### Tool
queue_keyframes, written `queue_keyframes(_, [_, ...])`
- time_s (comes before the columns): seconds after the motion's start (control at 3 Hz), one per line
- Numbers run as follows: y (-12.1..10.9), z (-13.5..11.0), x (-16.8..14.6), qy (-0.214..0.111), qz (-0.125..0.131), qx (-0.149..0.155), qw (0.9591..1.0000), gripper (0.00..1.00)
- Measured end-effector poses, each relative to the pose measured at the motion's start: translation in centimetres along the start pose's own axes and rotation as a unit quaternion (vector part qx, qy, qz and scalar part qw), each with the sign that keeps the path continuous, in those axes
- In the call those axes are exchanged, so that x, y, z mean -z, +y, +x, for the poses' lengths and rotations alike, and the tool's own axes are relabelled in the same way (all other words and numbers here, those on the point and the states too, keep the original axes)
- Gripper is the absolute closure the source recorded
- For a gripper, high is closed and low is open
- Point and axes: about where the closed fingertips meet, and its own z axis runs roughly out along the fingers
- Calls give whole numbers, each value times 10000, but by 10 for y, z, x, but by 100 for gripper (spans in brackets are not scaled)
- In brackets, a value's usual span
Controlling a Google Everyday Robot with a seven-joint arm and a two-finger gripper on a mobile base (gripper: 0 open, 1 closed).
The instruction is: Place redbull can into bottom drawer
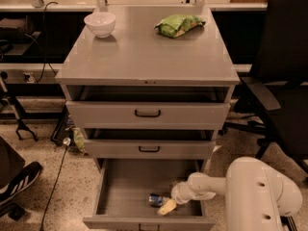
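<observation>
Gripper (167,207) beside redbull can (156,199) inside open bottom drawer (126,186)

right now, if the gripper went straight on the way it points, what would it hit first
Likely the redbull can, lying just ahead of the gripper inside the bottom drawer; contact unclear.

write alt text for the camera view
The robot's gripper reaches into the open bottom drawer, at the redbull can lying on its floor. On the cabinet top sit a white bowl and a green snack bag.
</observation>
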Motion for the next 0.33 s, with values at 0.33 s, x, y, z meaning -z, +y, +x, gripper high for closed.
queue_keyframes(0.33, [0, 0, 0, 0, 0, 0, 10000, 0])
